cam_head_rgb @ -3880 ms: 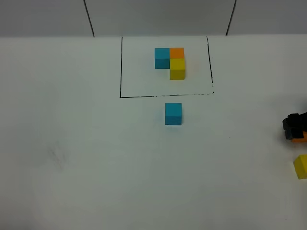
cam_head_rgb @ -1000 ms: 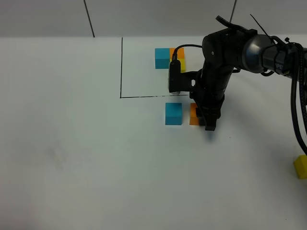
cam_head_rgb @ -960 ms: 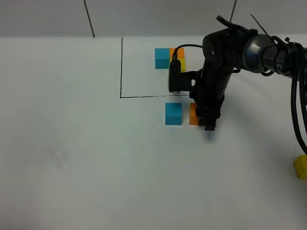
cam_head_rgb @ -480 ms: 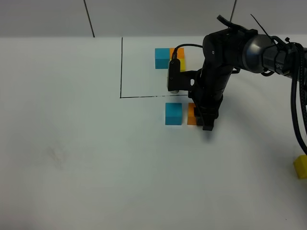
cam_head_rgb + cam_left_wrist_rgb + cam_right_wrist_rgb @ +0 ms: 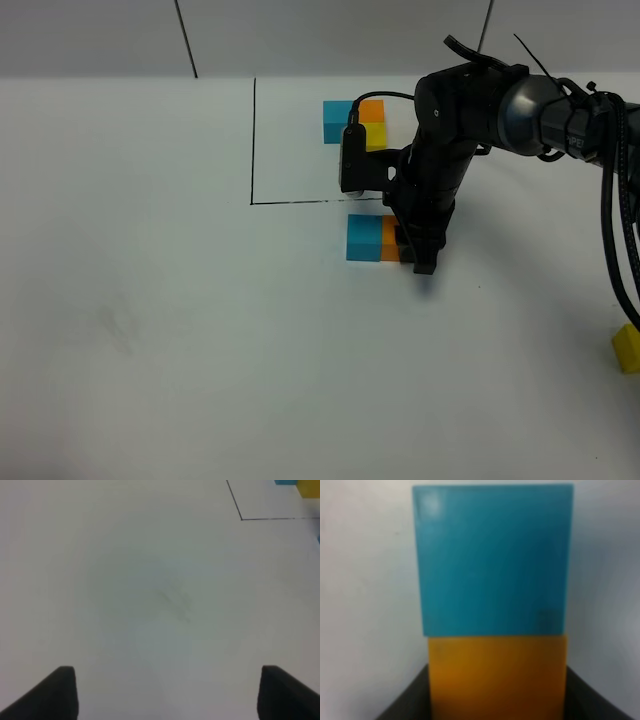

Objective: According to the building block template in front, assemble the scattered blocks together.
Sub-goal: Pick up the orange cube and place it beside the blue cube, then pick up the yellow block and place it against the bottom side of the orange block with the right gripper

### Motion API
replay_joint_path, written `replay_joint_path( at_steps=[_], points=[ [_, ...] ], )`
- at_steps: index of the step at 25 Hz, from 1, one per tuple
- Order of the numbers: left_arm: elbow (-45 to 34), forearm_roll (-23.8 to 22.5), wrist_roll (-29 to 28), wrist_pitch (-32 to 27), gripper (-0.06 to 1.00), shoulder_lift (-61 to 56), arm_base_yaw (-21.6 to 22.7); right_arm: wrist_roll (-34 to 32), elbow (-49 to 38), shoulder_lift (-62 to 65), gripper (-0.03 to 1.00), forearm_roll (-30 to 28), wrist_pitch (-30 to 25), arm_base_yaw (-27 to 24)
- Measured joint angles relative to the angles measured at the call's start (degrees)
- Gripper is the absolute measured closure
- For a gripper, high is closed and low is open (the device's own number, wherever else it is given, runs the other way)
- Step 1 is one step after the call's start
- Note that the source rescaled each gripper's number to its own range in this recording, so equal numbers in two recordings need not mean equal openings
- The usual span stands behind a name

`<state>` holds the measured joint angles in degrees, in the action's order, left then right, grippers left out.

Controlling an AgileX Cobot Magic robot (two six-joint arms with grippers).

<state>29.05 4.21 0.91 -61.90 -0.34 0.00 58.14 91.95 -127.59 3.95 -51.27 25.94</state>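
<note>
The building block template is an L of joined blue, orange and yellow cubes inside a thin black-line frame. The loose light blue cube lies just below the frame. My right gripper is shut on the orange cube and holds it against the blue cube's right side. In the right wrist view the orange cube sits flush against the blue cube. The loose yellow cube lies at the far right edge. My left gripper is open and empty over bare table.
The right arm and its cables reach in from the right and cover part of the frame's right side. A corner of the frame shows in the left wrist view. The white table ends at a grey wall behind.
My right gripper has moved left with the orange cube, closing the gap until it touches the blue cube. The yellow cube has not moved.
</note>
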Motion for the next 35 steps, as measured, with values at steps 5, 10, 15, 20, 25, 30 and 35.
replay_joint_path(
  at_steps=[5,10,15,20,25,30,35],
  points=[
    [0.00,0.00,0.00,0.00,0.34,0.00,0.00,0.66,0.00,0.00,0.96,0.02,0.00,0.00],
    [0.00,0.00,0.00,0.00,0.34,0.00,0.00,2.83,0.00,-0.02,0.96,0.18,0.00,0.00],
    [0.00,0.00,0.00,0.00,0.34,0.00,0.00,3.38,0.00,-0.02,0.96,0.23,0.00,0.00],
    [0.00,0.00,0.00,0.00,0.34,0.00,0.00,3.43,0.00,-0.02,0.96,0.28,0.00,0.00],
    [0.00,0.00,0.00,0.00,0.34,0.00,0.00,4.97,0.00,-0.02,0.96,0.34,0.03,0.00],
    [0.00,0.00,0.00,0.00,0.34,0.00,0.00,5.95,0.00,-0.02,0.96,0.52,0.07,0.00],
    [0.00,0.00,0.00,0.00,0.34,0.00,0.00,4.91,-0.10,1.49,0.71,0.24,1.67,0.00]
  ],
)
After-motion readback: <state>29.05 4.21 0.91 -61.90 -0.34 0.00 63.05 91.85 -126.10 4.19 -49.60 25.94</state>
